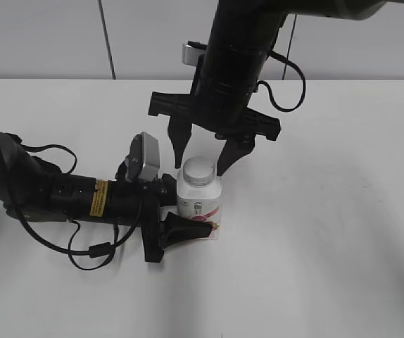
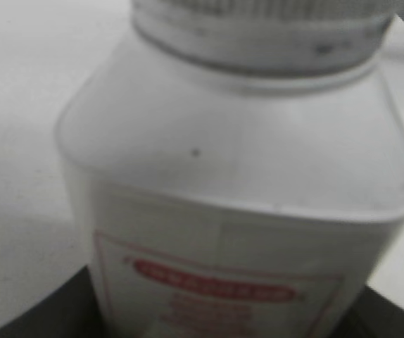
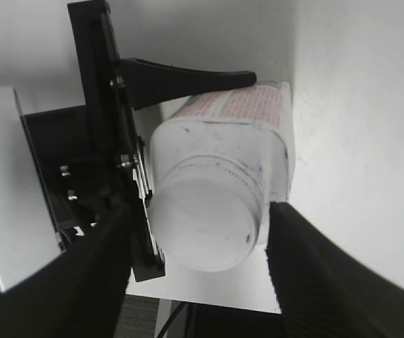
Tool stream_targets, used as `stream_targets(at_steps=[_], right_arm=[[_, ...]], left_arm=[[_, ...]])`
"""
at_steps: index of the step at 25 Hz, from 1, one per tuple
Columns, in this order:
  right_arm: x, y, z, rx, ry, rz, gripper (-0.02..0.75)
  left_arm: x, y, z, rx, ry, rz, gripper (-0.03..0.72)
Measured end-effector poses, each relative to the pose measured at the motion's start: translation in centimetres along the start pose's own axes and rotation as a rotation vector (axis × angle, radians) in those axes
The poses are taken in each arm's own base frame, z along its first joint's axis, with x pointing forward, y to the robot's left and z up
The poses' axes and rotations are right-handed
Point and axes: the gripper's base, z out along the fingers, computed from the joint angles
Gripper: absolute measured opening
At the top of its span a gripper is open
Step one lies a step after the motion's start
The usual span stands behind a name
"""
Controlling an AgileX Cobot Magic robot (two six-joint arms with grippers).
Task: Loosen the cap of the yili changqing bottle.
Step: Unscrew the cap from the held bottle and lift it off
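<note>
The cap [image 1: 198, 171], frame centre, sits between your right gripper [image 1: 203, 159]'s spread fingers, ready for twisting. Your left gripper [image 1: 176, 218] clamps the yili changqing bottle [image 1: 200, 204] so it cannot turn.

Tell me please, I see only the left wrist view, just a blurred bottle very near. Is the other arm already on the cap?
Observer: Not yet. The right gripper hangs open above the cap, one of its fingers on each side, not touching.
Operator: Does my left gripper hold the bottle?
Observer: The left gripper brackets the yili changqing bottle at label height; firm contact I cannot confirm.
Operator: Is the bottle upright?
Observer: Yes, it stands upright on the white table.
</note>
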Motion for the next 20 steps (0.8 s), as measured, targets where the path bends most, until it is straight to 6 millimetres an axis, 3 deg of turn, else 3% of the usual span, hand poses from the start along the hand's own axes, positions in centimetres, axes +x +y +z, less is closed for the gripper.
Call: stream_targets(at_steps=[20], right_arm=[[-0.03,0.28,0.96,0.015,-0.007,-0.013,0.475]], left_arm=[[0.0,0.0,0.0,0.0,0.0,-0.001,0.411]])
